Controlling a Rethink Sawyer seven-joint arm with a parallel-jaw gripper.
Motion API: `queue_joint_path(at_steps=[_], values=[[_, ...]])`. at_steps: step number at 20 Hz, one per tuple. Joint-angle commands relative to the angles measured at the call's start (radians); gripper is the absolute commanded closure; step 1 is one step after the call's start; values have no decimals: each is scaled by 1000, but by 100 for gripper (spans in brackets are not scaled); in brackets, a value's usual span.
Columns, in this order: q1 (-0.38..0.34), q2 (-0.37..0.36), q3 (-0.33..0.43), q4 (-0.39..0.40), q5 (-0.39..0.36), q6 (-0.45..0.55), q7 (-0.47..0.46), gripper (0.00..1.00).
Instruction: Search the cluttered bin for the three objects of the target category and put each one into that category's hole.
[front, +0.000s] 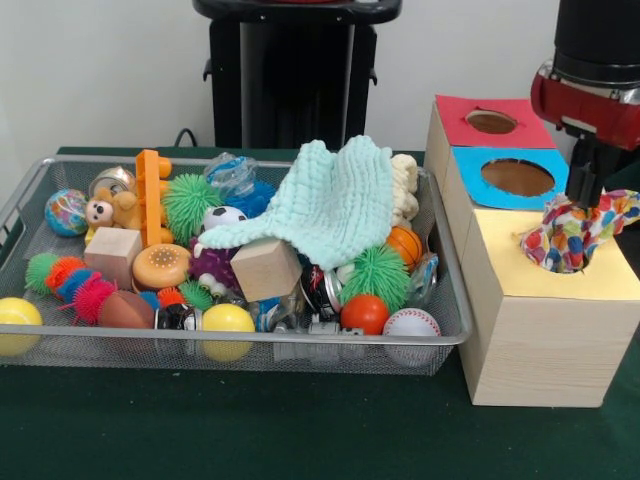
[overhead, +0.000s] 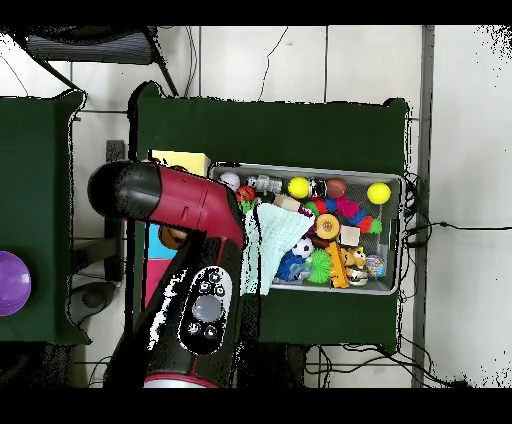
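My gripper (front: 584, 200) hangs over the yellow top (front: 600, 285) of the pale wooden box at the right. It is shut on a white polka dot cloth (front: 572, 240), which bunches up under it and covers the round hole. The wire mesh bin (front: 300, 340) sits to the left, full of toys. No other polka dot cloth shows in it. In the overhead view my arm (overhead: 190, 200) hides the gripper and the cloth; parts of the yellow, blue and red tops and the bin (overhead: 320, 170) show.
A mint green waffle-knit cloth (front: 335, 205) drapes over the toys in the bin's middle. Behind the yellow top lie the blue-topped cut-out (front: 517, 177) and the red-topped cut-out (front: 490, 121). Wooden blocks (front: 265, 268), spiky balls and a baseball (front: 411, 323) fill the bin.
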Motion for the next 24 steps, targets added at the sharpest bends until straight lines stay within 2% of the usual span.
queue_joint_path(at_steps=[1,10,15,19,24], values=[[-10,-25,108,180,54,95,181,100],[-26,-15,159,249,101,45,152,100],[-21,-14,215,304,160,-21,151,100],[-23,-28,245,323,202,-50,148,100],[-23,-42,254,327,220,-54,147,100]])
